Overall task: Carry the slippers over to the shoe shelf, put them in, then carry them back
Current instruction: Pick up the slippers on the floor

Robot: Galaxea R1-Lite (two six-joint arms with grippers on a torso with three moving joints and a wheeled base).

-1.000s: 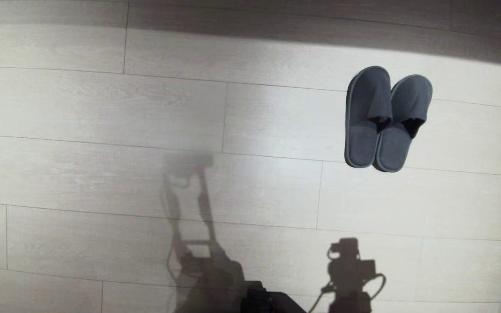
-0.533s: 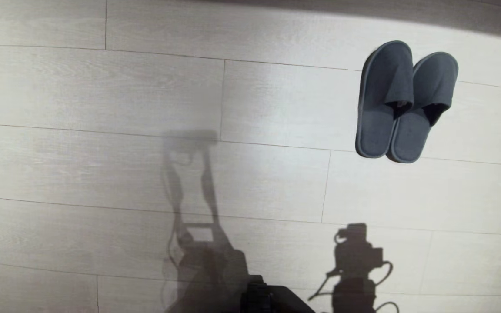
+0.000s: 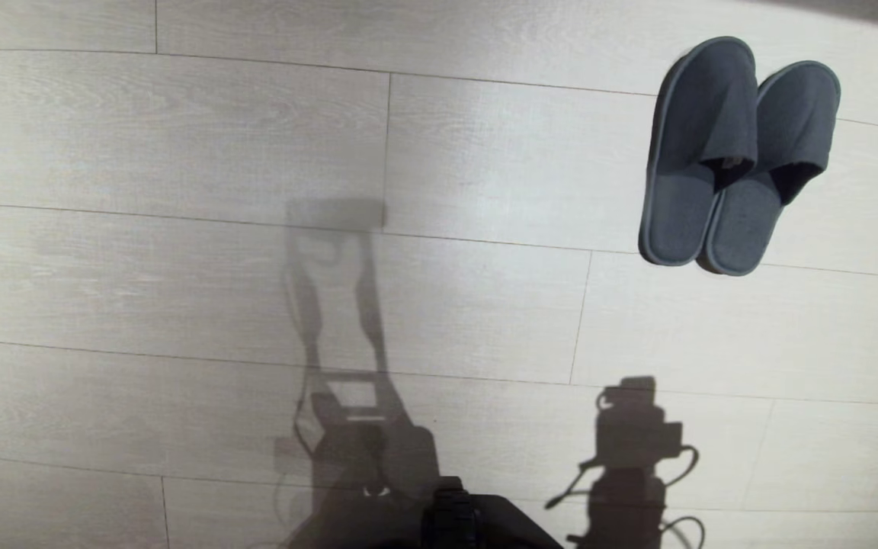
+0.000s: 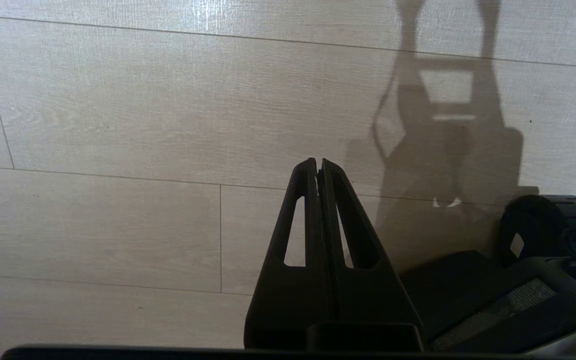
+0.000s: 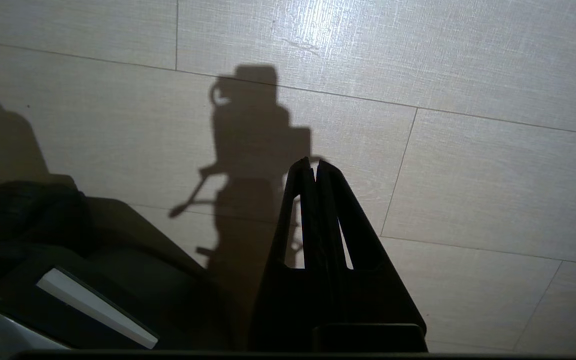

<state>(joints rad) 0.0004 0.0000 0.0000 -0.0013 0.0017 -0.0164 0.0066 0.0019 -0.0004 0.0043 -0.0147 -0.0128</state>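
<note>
The slippers, a grey-blue pair lying side by side with toes pointing away, rest on the pale wood floor at the upper right of the head view. Neither arm shows in the head view; only their shadows fall on the floor. My left gripper hangs shut over bare floor with nothing between its fingers. My right gripper is likewise shut and empty above the floor. Neither wrist view shows the slippers. The shoe shelf is out of view.
Pale wood-plank floor fills the scene. The dark front of my base shows at the bottom edge of the head view, and a part of the base shows in the left wrist view.
The whole head view has shifted: the slippers now sit higher and further right in the picture, and the dark band at the top has left the frame except at the right corner. The camera moved, not the slippers.
</note>
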